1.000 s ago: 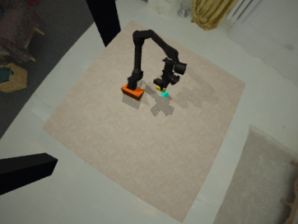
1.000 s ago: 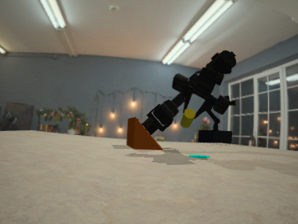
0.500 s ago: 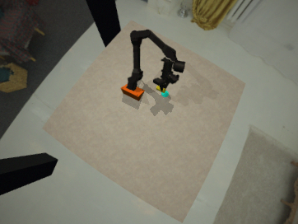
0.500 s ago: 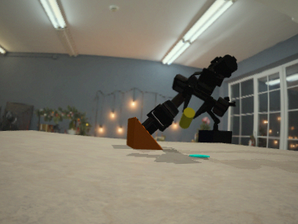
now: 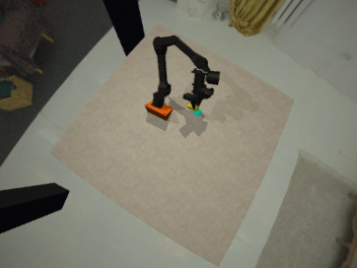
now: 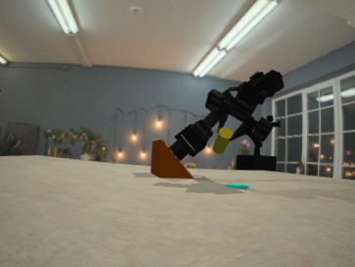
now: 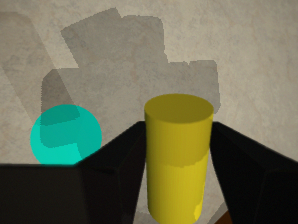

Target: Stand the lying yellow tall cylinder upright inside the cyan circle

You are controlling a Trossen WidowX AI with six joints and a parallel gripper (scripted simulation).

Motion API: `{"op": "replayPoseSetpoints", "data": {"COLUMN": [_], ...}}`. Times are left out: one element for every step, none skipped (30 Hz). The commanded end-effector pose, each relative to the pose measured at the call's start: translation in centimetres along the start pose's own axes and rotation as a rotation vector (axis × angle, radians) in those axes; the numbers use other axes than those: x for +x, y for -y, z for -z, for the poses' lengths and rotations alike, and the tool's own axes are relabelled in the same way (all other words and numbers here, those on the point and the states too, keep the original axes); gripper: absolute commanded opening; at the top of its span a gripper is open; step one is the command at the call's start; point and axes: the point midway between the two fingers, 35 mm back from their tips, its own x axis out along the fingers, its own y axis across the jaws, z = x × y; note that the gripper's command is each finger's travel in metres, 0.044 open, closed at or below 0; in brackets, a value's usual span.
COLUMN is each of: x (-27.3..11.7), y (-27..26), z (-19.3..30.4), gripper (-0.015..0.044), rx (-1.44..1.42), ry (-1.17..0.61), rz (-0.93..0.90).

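Wrist view, gripper (image 7: 177, 165) clamped on smooth yellow cylinder (image 7: 177, 155), flat-topped, cyan circle (image 7: 66, 135) lower left, partly shadowed

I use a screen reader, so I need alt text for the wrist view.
A yellow tall cylinder is clamped between the two black fingers of the tool, held above a beige mat. A flat cyan circle lies on the mat, lower left, partly shadowed.

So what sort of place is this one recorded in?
Probably a large indoor hall or event room: ceiling strip lights, string lights along the far wall, tall windows. The arm stands on a beige mat, its gripper holding the yellow cylinder.
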Motion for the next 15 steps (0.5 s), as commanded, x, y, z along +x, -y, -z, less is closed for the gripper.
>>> {"op": "replayPoseSetpoints", "data": {"x": [0.02,0.01,0.01,0.01,0.0,0.0,-0.01,-0.01,-0.02,-0.02,-0.03,-0.04,-0.04,-0.05,-0.06], "y": [0.08,0.08,0.07,0.07,0.07,0.07,0.06,0.06,0.05,0.05,0.05,0.04,0.04,0.03,0.03], "z": [-0.02,-0.02,-0.03,-0.04,-0.04,-0.05,-0.06,-0.07,-0.08,-0.09,-0.09,-0.1,-0.11,-0.12,-0.13], "gripper": [0.0105,0.0105,0.0105,0.0105,0.0105,0.0105,0.0105,0.0105,0.0105,0.0105,0.0105,0.0105,0.0105,0.0105,0.0105], "rx": [0.006,0.006,0.007,0.008,0.009,0.01,0.011,0.012,0.013,0.014,0.015,0.016,0.018,0.019,0.02], "ry": [0.027,0.033,0.04,0.046,0.052,0.059,0.065,0.072,0.078,0.084,0.091,0.097,0.104,0.11,0.117], "rz": [0.009,0.01,0.011,0.012,0.013,0.014,0.015,0.016,0.017,0.018,0.019,0.019,0.02,0.021,0.021]}}
